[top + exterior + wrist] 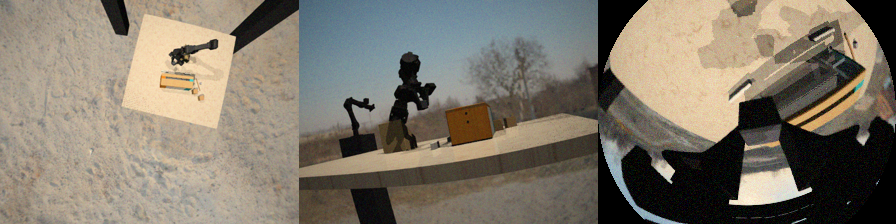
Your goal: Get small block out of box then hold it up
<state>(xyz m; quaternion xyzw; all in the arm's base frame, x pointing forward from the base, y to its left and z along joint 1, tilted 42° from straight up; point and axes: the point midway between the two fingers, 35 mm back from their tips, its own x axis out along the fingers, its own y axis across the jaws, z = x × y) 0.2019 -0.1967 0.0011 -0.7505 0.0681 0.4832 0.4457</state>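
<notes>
Dim, grainy exterior; seemingly soft-focus background.

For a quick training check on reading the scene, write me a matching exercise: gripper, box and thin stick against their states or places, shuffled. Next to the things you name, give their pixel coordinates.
1. gripper (174, 62) (423, 104) (759, 124)
2. box (177, 83) (469, 124) (833, 110)
3. thin stick (198, 84) (849, 46)

A. lying beside the box's cyan end
B. raised above the table, shut on a block (173, 62) (422, 105) (759, 114)
C. upright on the table, orange at one end

Pairs: 1-B, 2-C, 3-A

Box (177, 81) (469, 124) (828, 110): you have one
Tan blocks (201, 97) (511, 122): you count three
Dark dots (467, 122) on box end: two
Tabletop (149, 50) (473, 154) (663, 60): one
Black posts (115, 17) (372, 205): two from your top view, one exterior
</notes>
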